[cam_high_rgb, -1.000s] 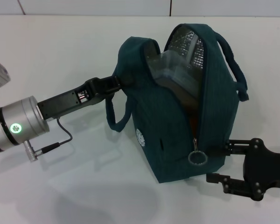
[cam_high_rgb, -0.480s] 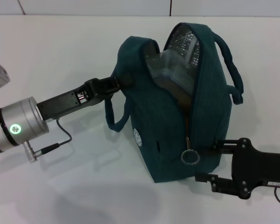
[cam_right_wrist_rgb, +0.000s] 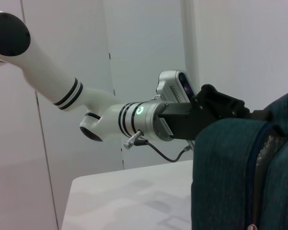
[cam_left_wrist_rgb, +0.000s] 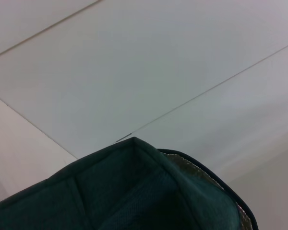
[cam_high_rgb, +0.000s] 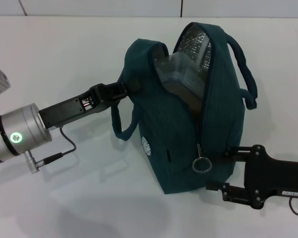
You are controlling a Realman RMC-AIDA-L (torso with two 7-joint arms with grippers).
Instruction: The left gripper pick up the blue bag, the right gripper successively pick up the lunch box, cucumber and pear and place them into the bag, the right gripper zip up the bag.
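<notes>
- We see the blue bag (cam_high_rgb: 188, 124) standing upright mid-surface (cam_high_rgb: 64, 54), its top unzipped, the lunch box (cam_high_rgb: 176, 72) showing inside.
- Our left end effector (cam_high_rgb: 126, 89) grips the bag's left upper edge.
- Our right end effector (cam_high_rgb: 221, 171) is partly open at the bag's lower right corner, beside the ring zipper pull (cam_high_rgb: 202, 163).

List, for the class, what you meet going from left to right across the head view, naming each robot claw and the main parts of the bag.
Left claw gripping the bag's side → round white logo on the blue bag → metal ring zipper pull → right claw, open, at the bag's lower corner.
</notes>
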